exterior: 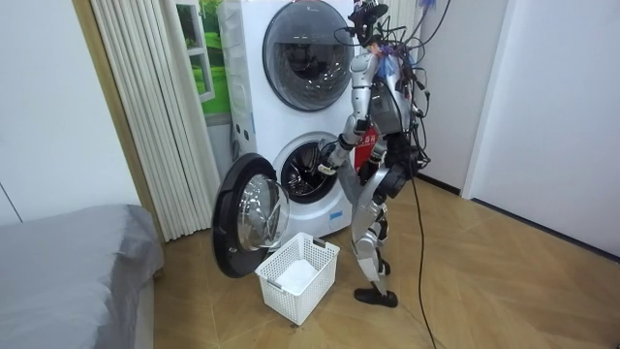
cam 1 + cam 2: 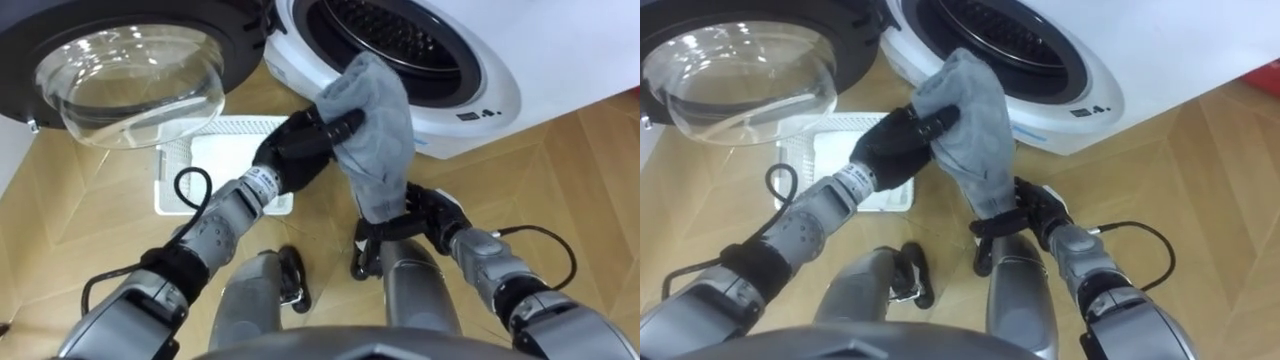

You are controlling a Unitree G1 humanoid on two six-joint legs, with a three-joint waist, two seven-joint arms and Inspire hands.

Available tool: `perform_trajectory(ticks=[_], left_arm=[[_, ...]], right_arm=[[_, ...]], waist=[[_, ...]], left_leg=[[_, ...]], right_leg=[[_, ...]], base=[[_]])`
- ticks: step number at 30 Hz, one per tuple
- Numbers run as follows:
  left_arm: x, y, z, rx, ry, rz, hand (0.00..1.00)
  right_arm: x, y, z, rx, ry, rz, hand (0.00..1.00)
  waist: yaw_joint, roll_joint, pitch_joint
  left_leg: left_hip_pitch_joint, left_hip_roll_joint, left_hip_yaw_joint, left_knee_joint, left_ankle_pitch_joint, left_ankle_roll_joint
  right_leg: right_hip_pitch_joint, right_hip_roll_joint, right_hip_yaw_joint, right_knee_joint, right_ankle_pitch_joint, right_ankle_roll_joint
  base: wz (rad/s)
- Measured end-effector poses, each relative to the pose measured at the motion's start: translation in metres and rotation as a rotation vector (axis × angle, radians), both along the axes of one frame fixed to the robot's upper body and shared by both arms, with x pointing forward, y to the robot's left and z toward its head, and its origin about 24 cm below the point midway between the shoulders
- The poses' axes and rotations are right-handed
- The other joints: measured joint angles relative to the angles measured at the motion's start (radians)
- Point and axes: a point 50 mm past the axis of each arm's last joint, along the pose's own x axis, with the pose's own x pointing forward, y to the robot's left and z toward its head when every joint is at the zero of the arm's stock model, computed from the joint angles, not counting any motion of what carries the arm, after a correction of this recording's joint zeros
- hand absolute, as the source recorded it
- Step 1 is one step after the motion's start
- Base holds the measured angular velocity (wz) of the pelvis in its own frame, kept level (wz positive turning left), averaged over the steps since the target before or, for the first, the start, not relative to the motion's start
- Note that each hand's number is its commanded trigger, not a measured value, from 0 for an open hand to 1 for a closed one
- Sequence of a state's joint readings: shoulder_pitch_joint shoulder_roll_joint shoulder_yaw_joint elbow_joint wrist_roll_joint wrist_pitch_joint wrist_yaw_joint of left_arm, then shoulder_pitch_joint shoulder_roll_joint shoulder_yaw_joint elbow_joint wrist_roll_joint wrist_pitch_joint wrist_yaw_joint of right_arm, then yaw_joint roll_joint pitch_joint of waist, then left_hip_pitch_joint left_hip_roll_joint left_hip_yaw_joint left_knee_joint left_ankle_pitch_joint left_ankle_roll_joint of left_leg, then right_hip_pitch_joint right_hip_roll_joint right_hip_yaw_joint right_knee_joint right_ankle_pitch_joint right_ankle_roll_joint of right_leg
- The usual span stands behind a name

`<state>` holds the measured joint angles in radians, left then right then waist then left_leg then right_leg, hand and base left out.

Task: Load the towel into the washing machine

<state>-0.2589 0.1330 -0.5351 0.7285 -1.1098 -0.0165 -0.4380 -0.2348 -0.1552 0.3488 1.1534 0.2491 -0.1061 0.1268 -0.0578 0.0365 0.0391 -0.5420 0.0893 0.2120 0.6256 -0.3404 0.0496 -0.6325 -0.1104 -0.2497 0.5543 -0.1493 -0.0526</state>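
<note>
Eye cams on head look steeply down, v. close, at washer (image 2: 490, 95) mouth, door (image 2: 130, 60), basket (image 2: 235, 125). Room cam stands well off, level, side-on to robot; shares washer, door, basket.

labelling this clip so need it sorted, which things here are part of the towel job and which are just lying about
In the job:
grey towel, gripped by left hand and right hand
washing machine
its open door

Lying about:
white basket on the floor
upper machine
bed
curtain
</note>
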Motion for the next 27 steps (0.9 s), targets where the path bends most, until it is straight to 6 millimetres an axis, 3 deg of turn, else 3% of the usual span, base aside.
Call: perform_trajectory(ticks=[3,14,27], left_arm=[[-0.002,-0.003,-0.001,-0.025,0.007,-0.024,1.0],[-0.007,-0.019,0.001,-0.148,0.041,-0.036,1.0],[-0.02,-0.02,-0.007,-0.224,0.119,0.006,1.0]], right_arm=[[0.0,0.0,0.0,-0.01,0.003,0.0,1.0],[0.0,-0.003,0.0,-0.046,0.028,-0.027,1.0],[0.0,-0.002,-0.001,-0.076,0.035,-0.012,1.0]], waist=[[-0.004,0.005,-0.0042],[-0.033,0.002,-0.0059],[-0.043,0.0,-0.0093]], left_leg=[[0.007,-0.001,0.0,-0.009,0.004,-0.003],[0.017,0.001,0.004,-0.002,0.005,-0.004],[0.03,0.002,0.007,-0.015,0.009,-0.011]], right_leg=[[0.004,0.002,0.001,0.0,0.001,0.0],[0.011,0.003,0.008,0.0,0.001,-0.002],[0.021,0.008,0.01,-0.007,0.003,-0.008]], base=[[0.0],[0.0],[0.0]])
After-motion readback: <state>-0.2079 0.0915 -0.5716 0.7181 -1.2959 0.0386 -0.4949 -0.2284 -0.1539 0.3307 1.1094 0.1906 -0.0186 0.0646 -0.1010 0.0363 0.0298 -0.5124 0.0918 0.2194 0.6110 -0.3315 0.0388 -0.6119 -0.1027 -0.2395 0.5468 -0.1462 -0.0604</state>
